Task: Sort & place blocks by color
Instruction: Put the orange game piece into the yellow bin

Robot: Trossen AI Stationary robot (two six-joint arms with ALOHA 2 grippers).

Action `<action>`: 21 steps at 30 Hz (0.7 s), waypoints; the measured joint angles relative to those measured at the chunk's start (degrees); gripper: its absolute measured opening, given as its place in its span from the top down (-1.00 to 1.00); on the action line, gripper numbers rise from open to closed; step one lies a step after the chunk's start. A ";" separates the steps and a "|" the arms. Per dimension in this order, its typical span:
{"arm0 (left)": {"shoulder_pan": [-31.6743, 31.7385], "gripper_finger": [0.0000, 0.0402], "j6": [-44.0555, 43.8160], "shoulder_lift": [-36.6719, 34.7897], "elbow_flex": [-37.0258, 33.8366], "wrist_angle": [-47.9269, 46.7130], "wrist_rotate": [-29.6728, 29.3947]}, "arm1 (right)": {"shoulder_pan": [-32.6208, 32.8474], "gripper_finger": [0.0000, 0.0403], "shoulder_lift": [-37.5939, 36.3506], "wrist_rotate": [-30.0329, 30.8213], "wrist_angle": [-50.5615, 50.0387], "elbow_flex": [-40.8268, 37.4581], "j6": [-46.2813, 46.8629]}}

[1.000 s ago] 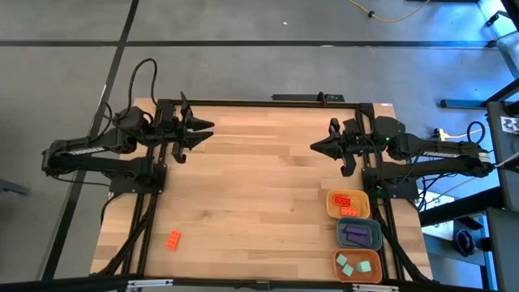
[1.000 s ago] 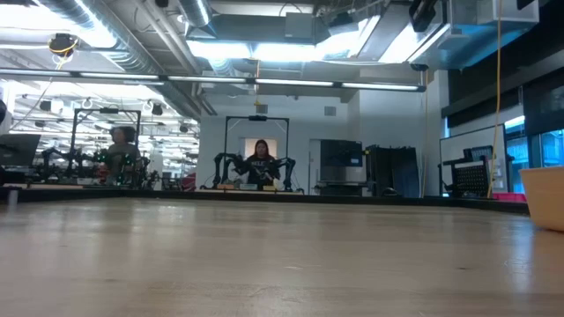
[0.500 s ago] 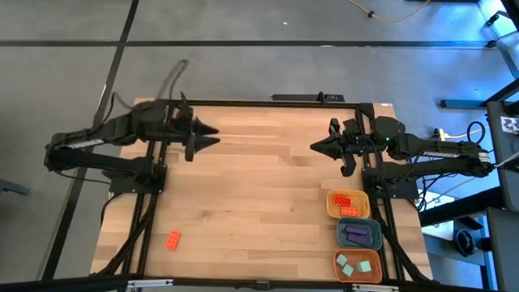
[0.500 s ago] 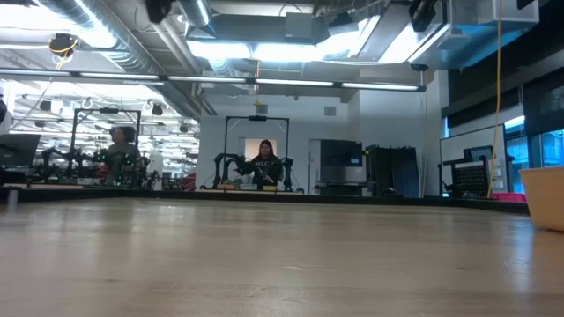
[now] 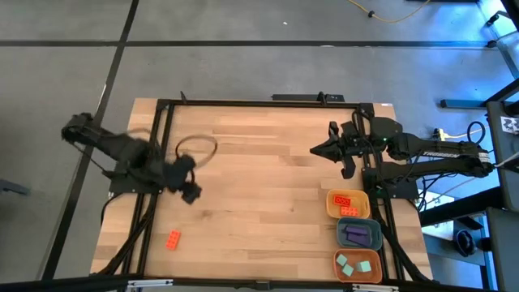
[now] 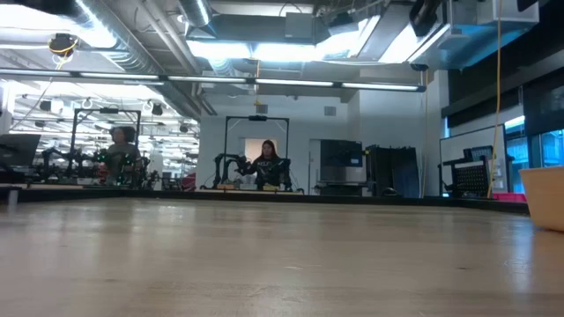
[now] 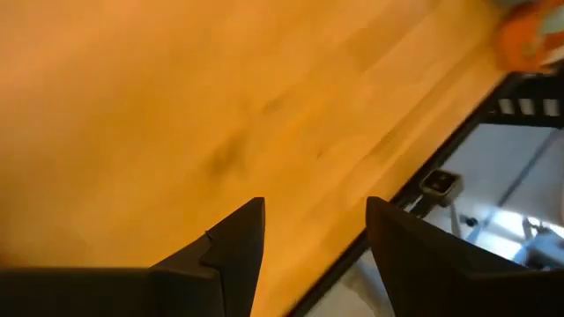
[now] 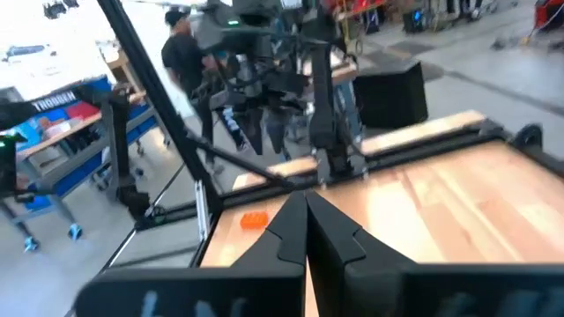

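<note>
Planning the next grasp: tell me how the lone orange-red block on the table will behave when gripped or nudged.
The orange-red block looks like a short, flat-lying bar, so it probably won't roll or tip. It appears rigid, so the open left gripper should not deform it. Being tiny on smooth wood, it likely slides at a light nudge, so an off-centre touch may skate it away.

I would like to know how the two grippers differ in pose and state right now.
The left gripper is open, while the right gripper is shut. The left one hangs over the table's left side above the loose orange block; the right one waits near the far right corner. Both hold nothing.
</note>
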 joint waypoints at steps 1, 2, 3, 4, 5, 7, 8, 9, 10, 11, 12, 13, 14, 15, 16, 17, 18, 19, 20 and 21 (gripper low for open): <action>-3.30 0.05 -5.02 1.12 -0.25 -0.05 -1.07 | -0.01 1.00 0.00 -0.46 -0.91 0.00 0.05; -6.55 0.05 -9.82 2.47 -0.38 -0.01 -1.92 | 0.00 1.00 0.03 -1.12 -1.62 0.00 0.10; -9.57 0.05 -14.50 3.98 -0.44 -0.03 -2.44 | 0.00 1.00 0.04 -1.69 -2.06 0.00 0.09; -12.49 0.05 -18.83 5.63 -0.45 0.02 -2.68 | 0.00 1.00 0.02 -2.48 -2.27 0.00 -0.01; -15.30 0.05 -23.17 7.32 -0.45 0.09 -2.60 | 0.00 1.00 0.02 -3.21 -2.44 0.00 -0.07; -20.35 0.05 -30.89 10.71 -0.45 0.25 -1.23 | 0.00 1.00 0.02 -4.64 -2.59 0.00 -0.17; -22.45 0.05 -34.15 12.48 -0.47 0.67 -0.22 | 0.00 1.00 0.02 -5.21 -2.57 0.00 -0.32; -24.25 0.05 -37.06 14.15 -0.47 1.38 0.49 | 0.00 1.00 0.02 -5.60 -2.57 0.00 -0.59; -25.83 0.05 -39.79 15.77 -0.47 2.11 0.86 | 0.00 1.00 0.02 -5.69 -2.57 0.00 -1.12; -27.23 0.05 -42.17 17.24 -0.47 2.67 1.19 | 0.00 1.00 0.02 -5.73 -2.59 0.00 -1.46; -28.43 0.05 -44.50 18.55 -0.49 3.34 1.79 | 0.00 1.00 0.02 -5.93 -2.60 0.00 -1.65; -29.56 0.05 -46.81 19.69 -0.51 4.09 2.23 | 0.00 1.00 0.02 -5.93 -2.59 0.00 -1.83; -30.67 0.05 -48.66 20.74 -0.51 4.74 2.32 | 0.00 1.00 0.02 -5.93 -2.59 0.00 -1.97; -31.43 0.05 -49.47 21.61 -0.51 5.11 2.58 | 0.00 1.00 0.02 -5.93 -2.59 0.00 -2.30; -31.85 0.05 -49.76 22.42 -0.51 5.17 3.25 | 0.00 1.00 0.02 -5.93 -2.60 0.00 -2.91; -32.06 0.05 -49.85 23.23 -0.51 5.11 4.08 | 0.00 1.00 0.02 -5.93 -2.58 0.00 -3.06; -32.06 0.05 -49.86 24.07 -0.51 5.04 4.28 | 0.00 1.00 0.02 -5.93 -2.59 0.00 -3.04; -31.99 0.05 -49.86 24.88 -0.51 4.89 4.27 | 0.00 1.00 0.02 -5.93 -2.59 0.00 -3.00; -31.95 0.05 -49.86 25.66 -0.51 4.71 4.21 | 0.00 1.00 0.02 -5.93 -2.59 0.00 -2.98; -31.95 0.05 -49.88 26.40 -0.51 4.53 4.05 | 0.00 1.00 0.02 -5.93 -2.59 0.00 -3.00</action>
